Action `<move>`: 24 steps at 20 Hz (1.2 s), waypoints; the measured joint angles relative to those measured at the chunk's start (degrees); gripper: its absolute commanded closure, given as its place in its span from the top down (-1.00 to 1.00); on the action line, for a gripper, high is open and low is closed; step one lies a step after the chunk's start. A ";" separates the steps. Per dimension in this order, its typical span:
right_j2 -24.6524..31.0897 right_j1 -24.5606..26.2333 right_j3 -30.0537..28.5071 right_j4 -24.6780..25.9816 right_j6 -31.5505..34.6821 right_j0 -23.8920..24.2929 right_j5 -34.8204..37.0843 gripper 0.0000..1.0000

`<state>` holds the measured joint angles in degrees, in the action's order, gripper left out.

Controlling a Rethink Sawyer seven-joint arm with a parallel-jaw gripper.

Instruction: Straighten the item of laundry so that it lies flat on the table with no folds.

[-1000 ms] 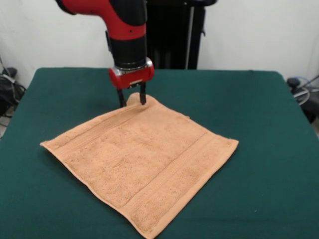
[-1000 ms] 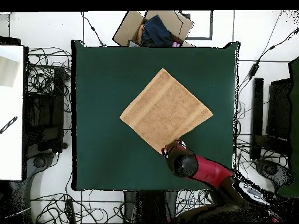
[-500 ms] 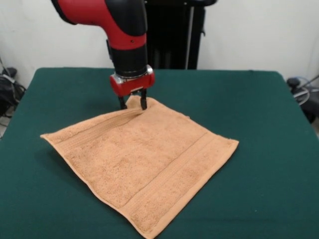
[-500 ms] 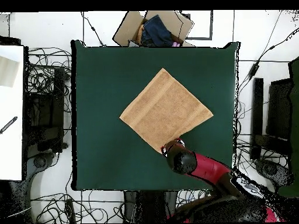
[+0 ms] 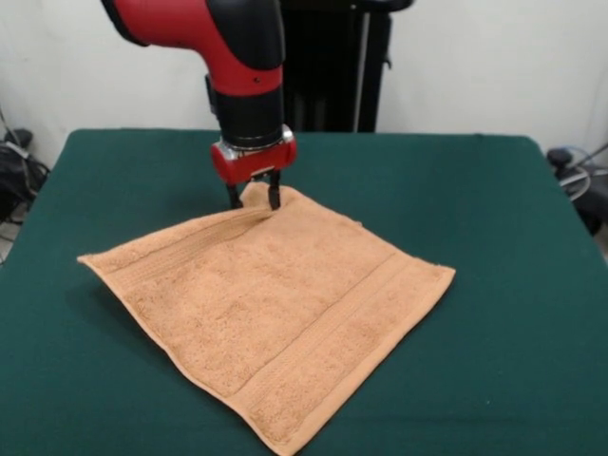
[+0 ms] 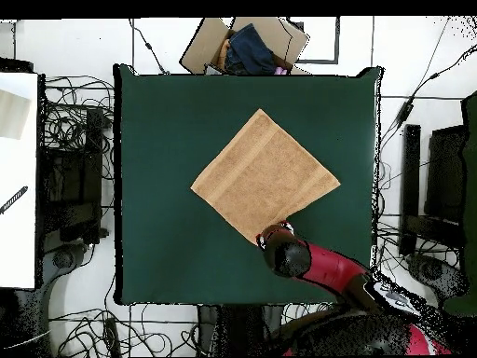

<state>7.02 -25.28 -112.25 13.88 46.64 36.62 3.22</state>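
A peach-orange towel [image 5: 271, 309] lies spread almost flat at the middle of a green table [image 5: 494, 190]. The red arm's gripper [image 5: 254, 197] is open at the towel's far corner, not holding it. Moving further risks dragging the towel or creasing that corner.

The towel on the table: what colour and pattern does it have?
The towel is peach-orange with woven band stripes near two opposite edges; front view shows it best.
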 measured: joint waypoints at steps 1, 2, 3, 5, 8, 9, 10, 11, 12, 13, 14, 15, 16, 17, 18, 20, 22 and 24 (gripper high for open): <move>-0.06 0.00 0.02 0.01 0.00 -0.07 0.00 1.00; -0.20 -0.01 0.07 0.00 0.00 -0.27 0.00 1.00; -0.30 -0.02 0.11 0.00 0.00 -0.38 0.00 1.00; -0.48 -0.04 0.17 0.00 0.00 -0.65 0.00 1.00; -0.64 -0.04 0.24 0.00 0.00 -0.88 0.00 1.00; -0.65 -0.04 0.24 0.00 0.00 -0.89 0.00 1.00; -0.65 -0.04 0.24 0.00 0.00 -0.89 0.00 1.00; -0.65 -0.04 0.24 0.00 0.00 -0.89 0.00 1.00; -0.65 -0.04 0.25 0.00 0.00 -0.89 0.01 1.00; -0.65 -0.04 0.25 0.01 0.00 -0.89 0.01 1.00; -0.65 -0.04 0.25 0.01 0.00 -0.89 0.01 1.00; -0.65 -0.04 0.26 0.01 0.00 -0.89 0.01 1.00; -0.69 -0.04 0.41 0.01 -0.01 -0.89 -0.04 -1.00; -0.70 -0.04 0.45 0.01 -0.01 -0.89 -0.03 -1.00; -0.70 -0.04 0.50 0.00 -0.01 -0.89 -0.03 -1.00; -0.72 -0.02 0.75 0.01 -0.01 -0.90 0.01 -1.00; -0.72 -0.02 0.75 0.01 -0.01 -0.90 0.01 -1.00; -0.75 -0.02 0.75 0.01 -0.01 -0.95 0.00 -1.00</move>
<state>6.26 -25.31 -111.50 13.90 46.63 35.67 3.22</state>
